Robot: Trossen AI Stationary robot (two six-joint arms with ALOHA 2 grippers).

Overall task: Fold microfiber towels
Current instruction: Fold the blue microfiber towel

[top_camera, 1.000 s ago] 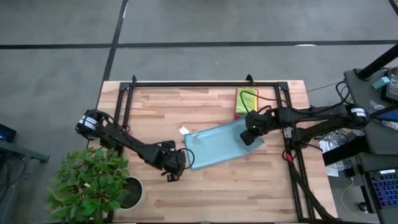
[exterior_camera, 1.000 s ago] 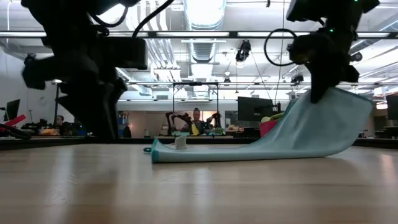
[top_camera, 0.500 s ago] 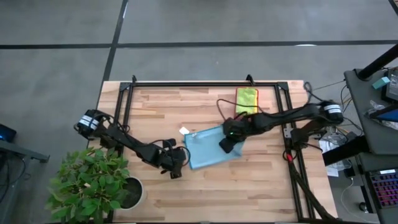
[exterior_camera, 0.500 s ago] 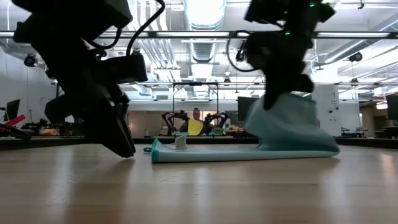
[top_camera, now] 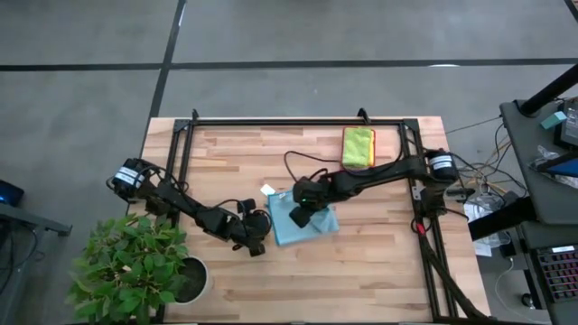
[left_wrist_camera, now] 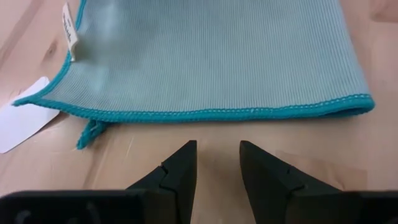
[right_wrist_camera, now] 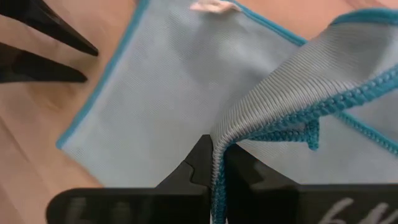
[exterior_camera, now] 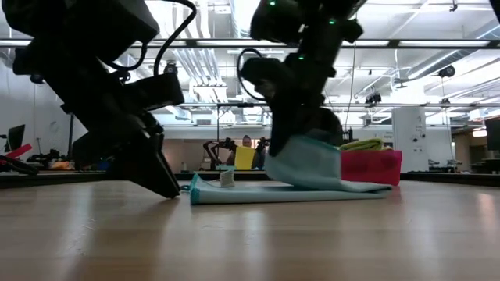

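A light blue microfiber towel [top_camera: 307,226] with a teal hem lies on the wooden table, its left part flat. My right gripper [top_camera: 300,215] is shut on its other end and holds that end above the flat part [exterior_camera: 234,193]. My left gripper [left_wrist_camera: 217,149] stands open on the near side of the towel's hemmed edge [left_wrist_camera: 205,114], low over the wood, with nothing between its fingers. It also shows in the high view [top_camera: 257,239]. More microfiber towels, green and yellow [top_camera: 358,144], lie stacked on a pink tray [exterior_camera: 371,168] at the far right. My right gripper pinches the towel's teal-hemmed edge [right_wrist_camera: 219,163] between its two fingers, close to a corner. The fingers come from above, slanting down. The held end is lifted and doubled back over the rest, which lies flat on the table [right_wrist_camera: 155,93]; the cloth curves slack below the fingers.
A white paper tag [left_wrist_camera: 25,121] lies on the wood by the towel's far left corner. A black rail frame [top_camera: 298,121] runs around the table's far half. A potted plant [top_camera: 135,266] stands at the near left corner. Bare wood lies along the near edge.
My right gripper has gone toward the table's left edge, carrying the towel's right end up and over the left part, which has stayed flat. The towel now lies folded about in half. My left gripper has sunk toward the table and tipped further from upright, still open.
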